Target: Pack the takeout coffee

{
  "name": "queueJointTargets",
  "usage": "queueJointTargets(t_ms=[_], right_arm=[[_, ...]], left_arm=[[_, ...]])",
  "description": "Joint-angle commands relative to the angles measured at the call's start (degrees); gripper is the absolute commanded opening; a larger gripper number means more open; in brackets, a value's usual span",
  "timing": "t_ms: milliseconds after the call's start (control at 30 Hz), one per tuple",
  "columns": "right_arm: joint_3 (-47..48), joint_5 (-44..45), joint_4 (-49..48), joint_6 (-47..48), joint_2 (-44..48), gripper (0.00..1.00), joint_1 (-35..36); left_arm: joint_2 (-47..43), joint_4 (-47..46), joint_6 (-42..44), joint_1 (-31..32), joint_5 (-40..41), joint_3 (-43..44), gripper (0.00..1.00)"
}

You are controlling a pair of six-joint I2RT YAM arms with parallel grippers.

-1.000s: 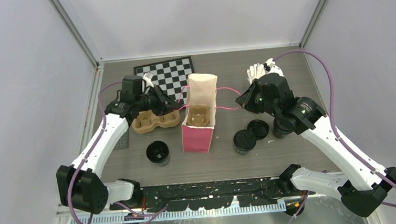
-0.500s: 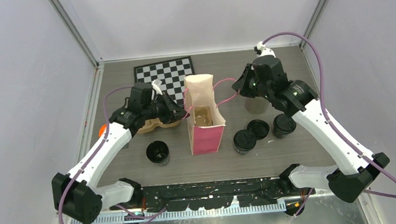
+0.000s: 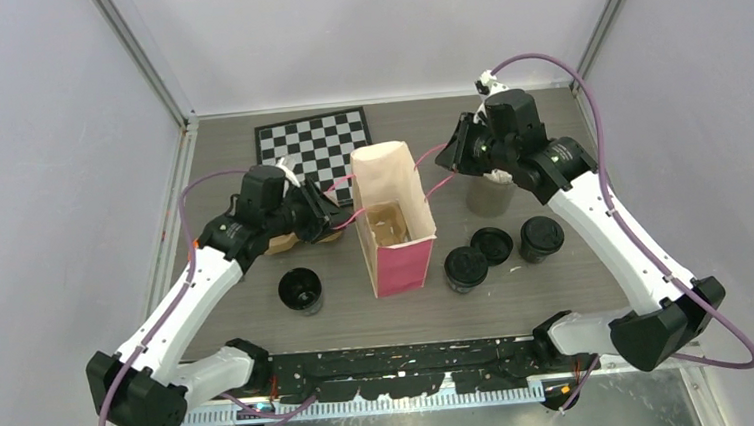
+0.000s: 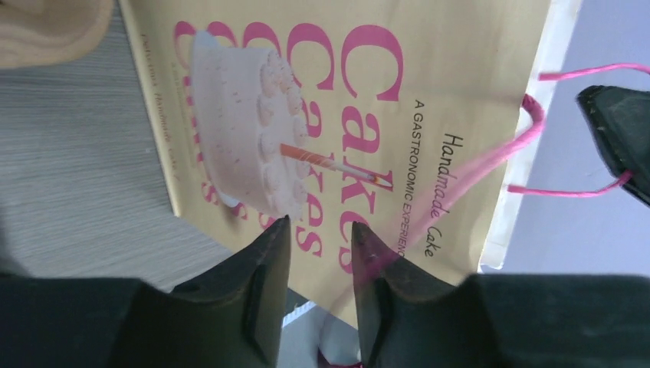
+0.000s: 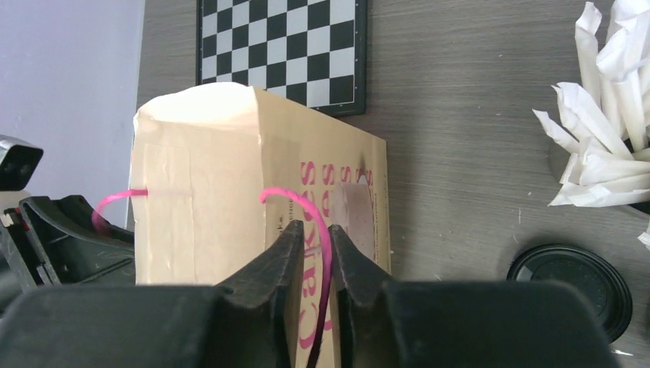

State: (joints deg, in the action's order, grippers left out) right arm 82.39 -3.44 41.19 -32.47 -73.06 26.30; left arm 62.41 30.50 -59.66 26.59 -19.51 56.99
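Note:
A tan and pink paper bag (image 3: 393, 217) stands open-topped mid-table. One open black cup (image 3: 301, 290) sits to its left. To its right are a lidded black cup (image 3: 466, 267), a flat black lid (image 3: 493, 245) and another black cup (image 3: 540, 239). My left gripper (image 3: 334, 204) is beside the bag's left face (image 4: 345, 115). Its jaws (image 4: 320, 224) are open, and a pink handle cord (image 4: 490, 157) brushes one finger. My right gripper (image 3: 457, 157) hovers by the bag's right top edge. Its jaws (image 5: 316, 226) stand slightly open around the other pink handle (image 5: 295, 195) without pinching it.
A brown pulp tray (image 3: 290, 241) lies under my left arm. Half hidden behind my right arm is a grey cup of white sticks (image 3: 489, 193), whose sticks (image 5: 605, 146) show in the right wrist view. A checkerboard (image 3: 318, 142) lies at the back.
The bag has shifted a little right. Both grippers have loosened from shut on the pink handles to open. My right arm moved back.

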Motion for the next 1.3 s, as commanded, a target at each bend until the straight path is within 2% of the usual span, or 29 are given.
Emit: queueJointTargets(t_ms=[0, 133, 300, 400, 500, 533, 567, 667, 767, 867, 1000, 1100, 1267], right_arm=[[1.2, -1.9, -1.7, 1.2, 2.1, 0.26, 0.1], [2.9, -1.5, 0.7, 0.7, 4.1, 0.43, 0.1], [5.0, 0.8, 5.5, 1.4, 6.8, 0.8, 0.1], [6.5, 2.6, 9.1, 3.1, 8.0, 0.85, 0.1], [7.8, 3.3, 12.2, 3.9, 9.2, 0.86, 0.1], [8.1, 4.3, 13.2, 4.0, 9.6, 0.86, 0.1], [8.3, 5.4, 13.7, 3.8, 10.0, 0.86, 0.1], [7.9, 5.7, 14.8, 3.0, 11.2, 0.86, 0.1], [5.8, 5.6, 16.4, 3.6, 12.7, 0.89, 0.1], [2.1, 11.3, 18.0, 5.1, 16.0, 0.9, 0.1], [1.1, 16.0, 20.2, 6.6, 20.7, 0.99, 0.1], [1.5, 13.4, 22.9, 7.5, 21.3, 0.98, 0.1], [-2.1, 6.4, 25.0, 5.6, 23.2, 0.93, 0.1]], left_arm=[[-2.2, 5.8, 4.5, 0.2, 4.0, 5.4, 0.39], [-0.6, 11.6, 12.7, 0.2, 3.3, 11.6, 0.45], [-0.7, 21.8, 20.1, 0.1, 10.2, 18.8, 0.57], [-1.1, 24.7, 20.7, -0.4, 11.7, 21.9, 0.67], [-0.7, 26.1, 21.4, -0.6, 11.4, 25.9, 0.85], [-0.4, 26.4, 22.0, -0.6, 11.1, 27.4, 0.97], [0.0, 26.6, 23.0, -0.6, 10.9, 28.9, 0.99], [2.6, 26.6, 27.6, -0.7, 9.7, 33.8, 1.0], [8.7, 28.4, 36.1, -0.7, 8.6, 41.5, 0.99], [16.7, 27.5, 42.4, -0.7, 6.0, 49.5, 0.89], [24.0, 24.4, 49.3, -0.7, 2.9, 55.0, 0.83], [29.1, 24.6, 53.5, -0.3, 0.4, 58.5, 0.78], [35.8, 25.2, 61.2, 1.1, -1.3, 62.7, 0.77]])
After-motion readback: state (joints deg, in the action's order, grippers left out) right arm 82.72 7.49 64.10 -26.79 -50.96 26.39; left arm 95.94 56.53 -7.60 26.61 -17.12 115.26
